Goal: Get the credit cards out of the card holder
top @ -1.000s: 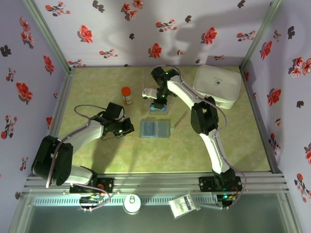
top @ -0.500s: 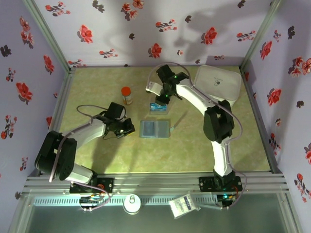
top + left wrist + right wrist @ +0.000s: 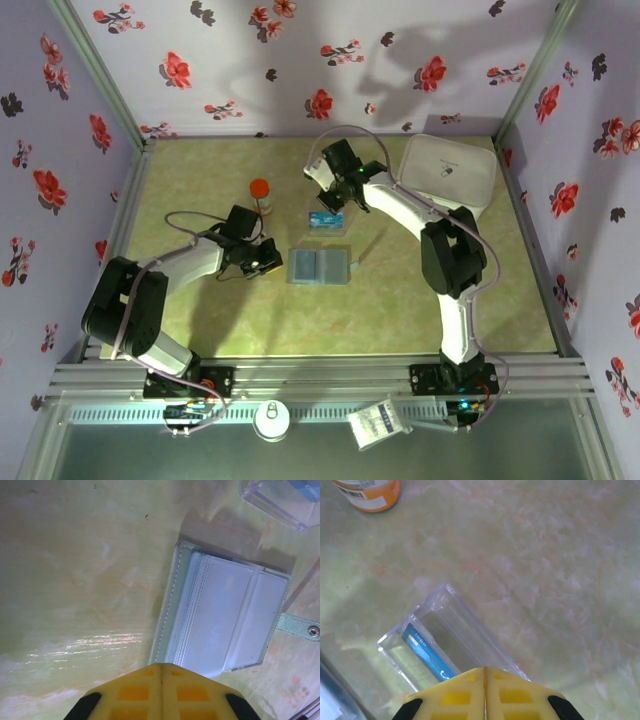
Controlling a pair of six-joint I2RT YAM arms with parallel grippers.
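Card holder (image 3: pixel 318 266): open flat on worktop (image 3: pixel 200 320). Blue card (image 3: pixel 426 651): in clear box (image 3: pixel 455 612). L pincer (image 3: pixel 161 666), R pincer (image 3: pixel 485 669): both closed, empty.

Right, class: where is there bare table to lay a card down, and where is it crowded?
Barest: the table between the card holder and the near rail; also the far left corner beyond the orange-capped bottle. Crowded: the middle around bottle, clear box and holder; the white container fills the far right.
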